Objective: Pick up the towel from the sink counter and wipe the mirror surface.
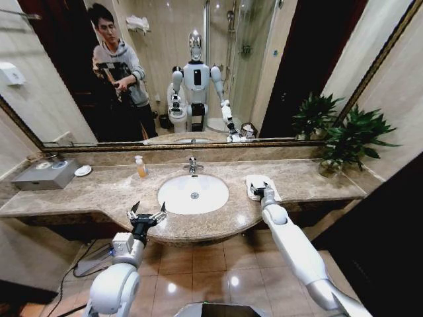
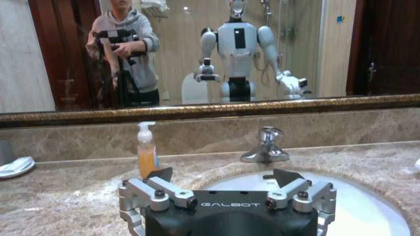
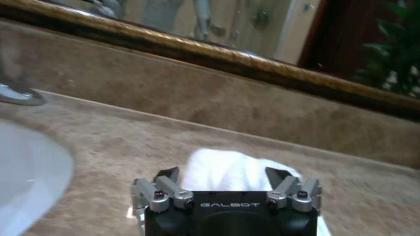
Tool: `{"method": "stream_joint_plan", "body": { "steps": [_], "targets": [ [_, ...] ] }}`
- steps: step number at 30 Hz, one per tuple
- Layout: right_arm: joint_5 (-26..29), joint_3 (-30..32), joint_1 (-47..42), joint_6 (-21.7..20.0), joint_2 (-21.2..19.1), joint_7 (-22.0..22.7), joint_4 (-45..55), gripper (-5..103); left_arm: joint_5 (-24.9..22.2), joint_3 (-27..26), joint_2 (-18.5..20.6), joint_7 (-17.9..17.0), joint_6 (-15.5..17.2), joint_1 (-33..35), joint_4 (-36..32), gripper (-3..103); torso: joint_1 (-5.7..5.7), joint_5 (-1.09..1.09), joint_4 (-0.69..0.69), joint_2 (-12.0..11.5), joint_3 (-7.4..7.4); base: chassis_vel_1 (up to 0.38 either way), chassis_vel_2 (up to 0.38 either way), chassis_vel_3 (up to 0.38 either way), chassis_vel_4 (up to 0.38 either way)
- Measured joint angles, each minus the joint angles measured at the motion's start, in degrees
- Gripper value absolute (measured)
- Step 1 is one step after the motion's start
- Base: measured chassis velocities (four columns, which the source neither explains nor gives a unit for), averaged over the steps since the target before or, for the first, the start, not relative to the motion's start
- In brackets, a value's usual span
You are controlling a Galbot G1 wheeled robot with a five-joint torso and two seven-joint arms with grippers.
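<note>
Head view: towel lies on the bench right of the basin, long axis running from front edge toward the mirror. My right gripper sits on its near end. My left gripper hovers at the bench front edge, jaws spread.

Left wrist: left gripper released, facing faucet & soap bottle.

Right wrist: right gripper jaws apart, straddling the bunched towel, not clenched.
</note>
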Motion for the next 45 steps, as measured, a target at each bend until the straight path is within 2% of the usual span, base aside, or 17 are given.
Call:
{"method": "stream_joint_plan", "body": {
  "steps": [1, 3, 5, 10, 18, 28, 33, 34, 36, 37, 41, 42, 44, 45],
  "targets": [
    [0.0, 0.0, 0.0, 0.0, 0.0, 0.0, 0.0, 85, 0.0, 0.0, 0.0, 0.0, 0.0, 0.0, 0.0, 100, 0.0, 0.0, 0.0, 0.0, 0.0, 0.0, 0.0, 0.0, 0.0],
    [0.0, -0.6, 0.2, 0.2, 0.4, -0.6, -0.4, 94, 0.0, 0.0, 0.0, 0.0, 0.0, 0.0, 0.0, 100, 0.0, 0.0, 0.01, 0.0, 0.0, 0.0, 0.0, 0.0, 0.0],
    [0.7, -0.8, 0.7, 0.0, 0.9, -0.6, -1.6, 100, 0.0, 0.0, 0.0, 0.0, 0.0, 0.0, 0.0, 100, 0.0, 0.0, 0.01, 0.0, 0.0, 0.0, 0.0, 0.0, 0.0],
    [3.8, -0.2, 1.9, -1.8, 0.9, 0.7, -3.5, 100, 0.0, 0.0, 0.0, 0.0, 0.0, 0.0, 0.0, 100, 0.01, 0.0, 0.01, 0.0, 0.0, 0.0, 0.0, 0.0, 0.0],
    [5.6, 1.4, 2.1, -3.6, -0.6, 2.0, -4.9, 100, 0.0, 0.0, 0.0, 0.0, 0.0, 0.0, 0.0, 100, 0.01, 0.0, 0.0, 0.0, 0.0, 0.0, 0.0, 0.0, 0.0],
    [8.6, 0.5, 2.3, -5.9, -0.2, 3.6, -4.2, 100, 0.0, 0.0, 0.0, 0.0, 0.0, 0.0, 0.0, 100, 0.01, -0.01, 0.0, 0.0, 0.0, 0.0, 0.0, 0.0, 0.0],
    [13.9, -0.8, 3.3, -9.1, -0.8, 5.2, -3.7, 100, 0.0, 0.0, 0.0, 0.0, 0.0, 0.0, 0.0, 100, 0.01, -0.01, 0.0, 0.0, 0.0, 0.0, 0.0, 0.0, 0.0],
    [18.0, -1.8, 4.0, -11.1, -1.6, 6.8, -2.8, 100, 0.0, 0.0, 0.0, 0.0, 0.0, 0.0, 0.0, 100, 0.01, 0.01, 0.0, 0.0, 0.0, 0.0, 0.0, 0.0, 0.0],
    [21.3, -2.8, 4.6, -13.2, -2.6, 8.2, -1.9, 100, 0.0, 0.0, 0.0, 0.0, 0.0, 0.0, 0.0, 100, 0.01, 0.01, 0.01, 0.0, 0.0, 0.0, 0.0, 0.0, 0.0],
    [21.3, -2.8, 4.6, -13.2, -2.6, 8.2, -1.9, 100, 0.0, 0.0, 0.0, 0.0, 0.0, 0.0, 0.0, 100, 0.01, 0.01, 0.01, 0.0, 0.0, 0.0, 0.0, 0.0, 0.0],
    [27.3, -5.6, 6.3, -16.8, -5.1, 10.9, -0.8, 103, 0.0, 0.0, 0.0, 0.0, 0.0, 0.0, 0.0, 100, 0.01, 0.0, 0.0, 0.0, 0.0, 0.0, 0.0, 0.0, 0.0],
    [27.9, -6.1, 6.8, -17.1, -5.5, 11.0, -0.8, 98, 0.0, 0.0, 0.0, 0.0, 0.0, 0.0, 0.0, 100, 0.01, 0.01, 0.0, 0.0, 0.0, 0.0, 0.0, 0.0, 0.0],
    [28.0, -6.4, 7.1, -17.2, -5.6, 11.1, -0.9, 98, 0.0, 0.0, 0.0, 0.0, 0.0, 0.0, 0.0, 100, 0.01, 0.01, 0.0, 0.0, 0.0, 0.0, 0.0, 0.0, 0.0],
    [28.3, -6.9, 7.7, -17.3, -5.9, 11.1, -1.4, 88, 0.0, 0.0, 0.0, 0.0, 0.0, 0.0, 0.0, 100, 0.01, 0.0, 0.01, 0.0, 0.0, 0.0, 0.0, 0.0, 0.0]
  ]
}}
